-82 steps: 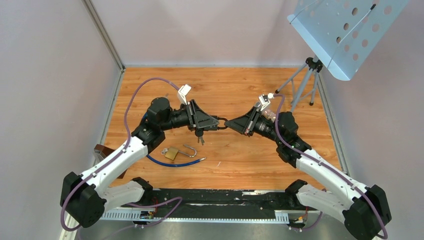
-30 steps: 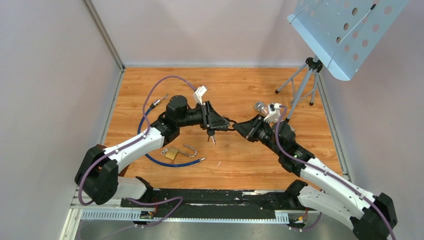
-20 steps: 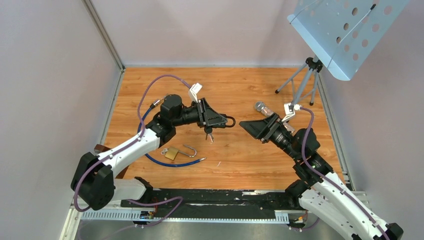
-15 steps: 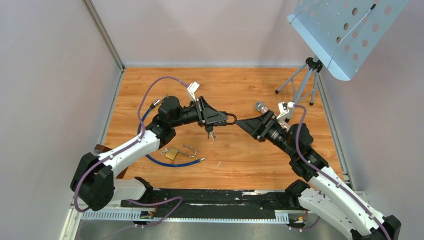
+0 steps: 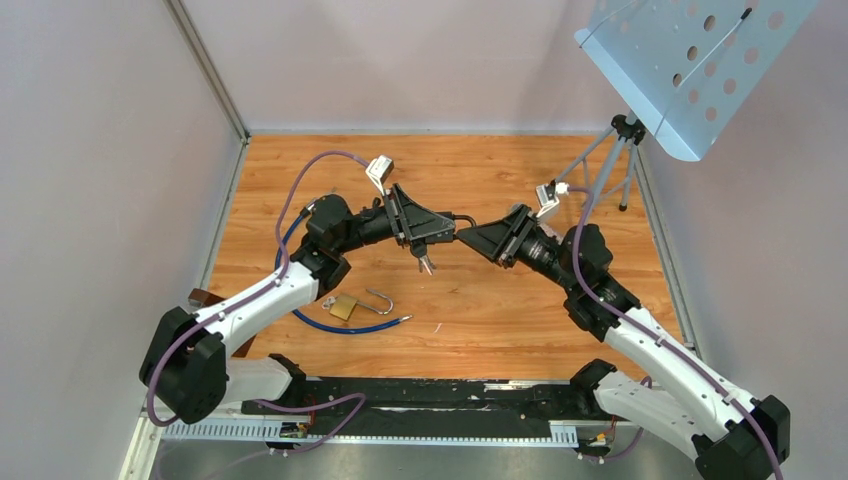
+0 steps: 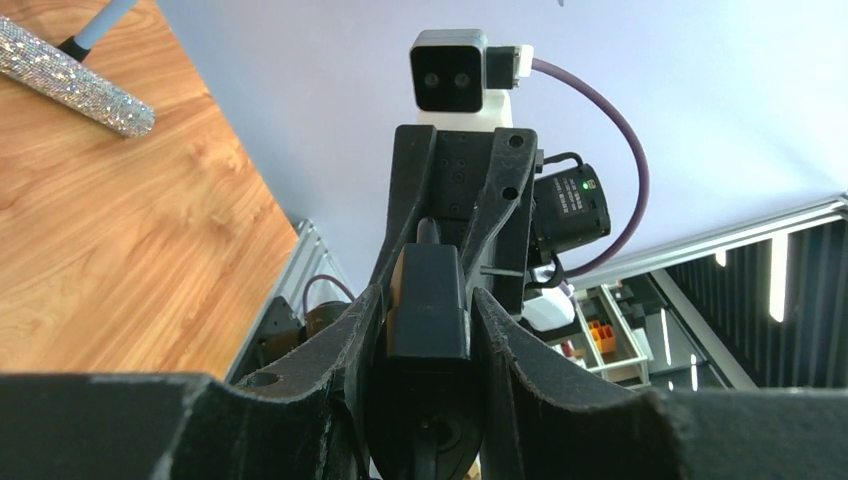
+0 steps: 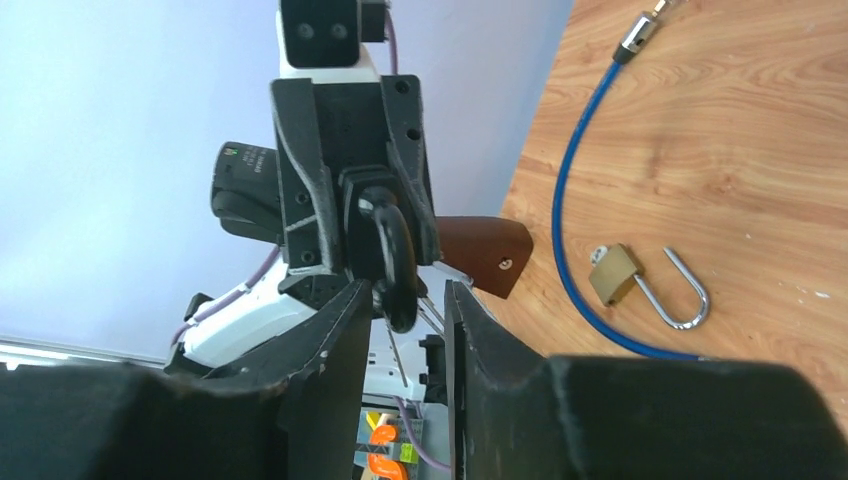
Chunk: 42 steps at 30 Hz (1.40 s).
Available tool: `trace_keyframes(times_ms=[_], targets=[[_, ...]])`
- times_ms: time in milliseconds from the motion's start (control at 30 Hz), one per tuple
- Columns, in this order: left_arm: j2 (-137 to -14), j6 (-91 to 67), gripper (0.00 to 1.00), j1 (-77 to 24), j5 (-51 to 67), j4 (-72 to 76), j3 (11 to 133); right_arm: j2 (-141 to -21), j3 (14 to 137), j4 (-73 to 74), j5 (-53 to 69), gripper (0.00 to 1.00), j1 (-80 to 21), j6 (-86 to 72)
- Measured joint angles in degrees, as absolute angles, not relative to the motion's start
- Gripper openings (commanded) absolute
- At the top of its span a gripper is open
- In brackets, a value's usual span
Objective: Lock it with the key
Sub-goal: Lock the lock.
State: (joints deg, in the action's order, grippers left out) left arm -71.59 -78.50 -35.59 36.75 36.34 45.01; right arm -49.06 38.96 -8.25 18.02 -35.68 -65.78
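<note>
The left gripper is clenched on the body of a black padlock, whose shackle forms a loop. It holds the loop out sideways above the table, and the keys dangle beneath it. The right gripper meets it nose to nose. Its jaws are parted and straddle the free end of the loop. In the right wrist view there is a sliver of daylight on one side of the loop, so this does not read as a firm grip. Whether the other pad already touches the loop I can't tell from that angle.

The long axis of the loop runs along the line between the two grippers and points straight into the right jaws. The keys hang square to that line, toward the table. This looks like the right gripper working on the shackle, meant to close the black padlock.

The brass padlock lies flat on the table with its shackle swung open. It rests just beside the blue cable, on the left arm's side and nearer the bases than the point where the grippers meet. Body and shackle lie roughly across the table, with the shackle end toward the right arm.

The brass padlock is well apart from both sets of jaws, below and behind the left one, so the left arm is the nearer. Judging by this, the lock being worked on is the black one held in the air with its keys, and the brass padlock on the table is not in use.
</note>
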Motion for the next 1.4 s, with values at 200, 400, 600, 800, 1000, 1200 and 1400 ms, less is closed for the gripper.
trace_keyframes(times_ms=[200,400,600,800,1000,1200,1400], targets=[[-70.6,-79.1,0.07,-35.6,37.7,37.1,44.7,-49.1,39.0,-12.4,18.0,0.31,-35.7,-66.4],[-70.1,-79.2,0.42,-35.6,39.1,38.0,44.5,-51.1,39.3,-15.4,18.9,0.0,-35.7,-66.0],[-69.3,-78.8,0.99,-35.4,39.6,38.3,44.1,-52.2,40.0,-15.2,20.1,0.0,-35.6,-65.0],[-66.2,-72.8,1.0,-34.4,42.4,32.1,44.2,-51.0,41.2,-10.3,21.0,0.0,-35.3,-62.0],[-62.9,-62.7,0.92,-31.4,46.6,23.0,44.3,-48.2,43.3,-4.8,23.4,0.0,-34.0,-58.0],[-62.1,-58.4,0.71,-29.4,52.4,21.1,44.3,-46.0,45.6,-2.7,25.7,0.0,-33.6,-55.6],[-61.2,-57.6,0.5,-29.3,56.9,22.7,44.3,-45.7,46.9,-2.7,28.4,0.0,-33.6,-54.7]])
